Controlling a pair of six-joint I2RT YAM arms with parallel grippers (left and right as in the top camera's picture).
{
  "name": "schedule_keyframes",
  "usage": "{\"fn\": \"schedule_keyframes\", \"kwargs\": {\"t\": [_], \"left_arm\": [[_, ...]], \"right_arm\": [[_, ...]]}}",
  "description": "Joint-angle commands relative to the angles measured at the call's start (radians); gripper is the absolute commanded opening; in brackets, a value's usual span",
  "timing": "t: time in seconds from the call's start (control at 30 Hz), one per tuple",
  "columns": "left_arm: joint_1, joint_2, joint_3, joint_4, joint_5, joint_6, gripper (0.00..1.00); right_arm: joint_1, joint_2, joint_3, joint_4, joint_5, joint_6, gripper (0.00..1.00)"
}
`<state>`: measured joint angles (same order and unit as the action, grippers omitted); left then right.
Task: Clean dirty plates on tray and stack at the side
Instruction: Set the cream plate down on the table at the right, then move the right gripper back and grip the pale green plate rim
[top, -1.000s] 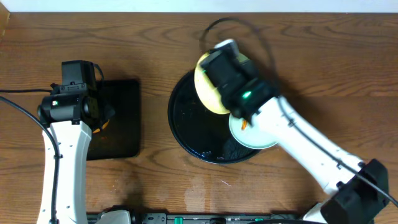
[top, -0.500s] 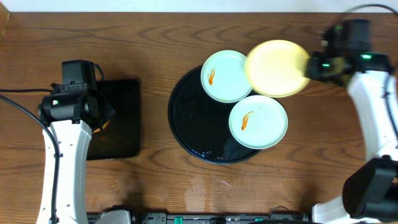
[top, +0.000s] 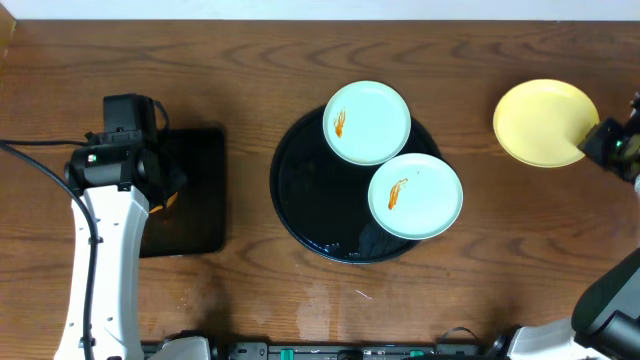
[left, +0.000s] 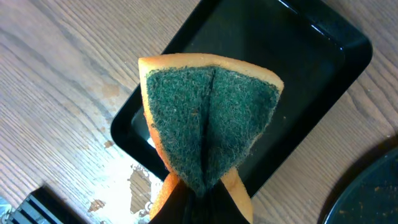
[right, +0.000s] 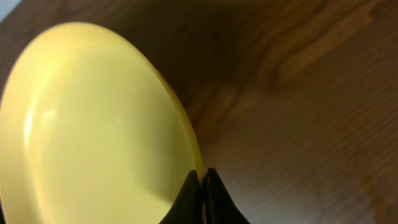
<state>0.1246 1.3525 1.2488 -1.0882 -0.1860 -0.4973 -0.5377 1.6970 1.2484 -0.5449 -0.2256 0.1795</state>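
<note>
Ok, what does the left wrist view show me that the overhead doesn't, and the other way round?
Only the left wrist: the green scouring face of the sponge, folded and pinched in the left claw, orange backing at its edges. Only the overhead: two mint-blue plates on the round black tray, each with an orange sauce smear, and the yellow plate off the tray at far right, its rim gripped by the right claw. Both: the rectangular black tray under the left claw, an edge of the round tray, and the wood tabletop.
</note>
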Motion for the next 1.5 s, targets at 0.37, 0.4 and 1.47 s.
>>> {"fn": "schedule_keyframes", "kwargs": {"t": [0.37, 0.4, 1.47], "left_arm": [[0.005, 0.002, -0.003, 0.009, -0.009, 0.010, 0.08], [0.005, 0.002, -0.003, 0.009, -0.009, 0.010, 0.08], [0.005, 0.002, -0.003, 0.005, -0.009, 0.010, 0.08]], "right_arm": [[0.020, -0.021, -0.254, 0.244, -0.049, 0.104, 0.87], [0.024, -0.021, -0.254, 0.243, -0.088, 0.097, 0.93], [0.801, 0.175, -0.134, 0.516, 0.247, 0.149, 0.85]]}}
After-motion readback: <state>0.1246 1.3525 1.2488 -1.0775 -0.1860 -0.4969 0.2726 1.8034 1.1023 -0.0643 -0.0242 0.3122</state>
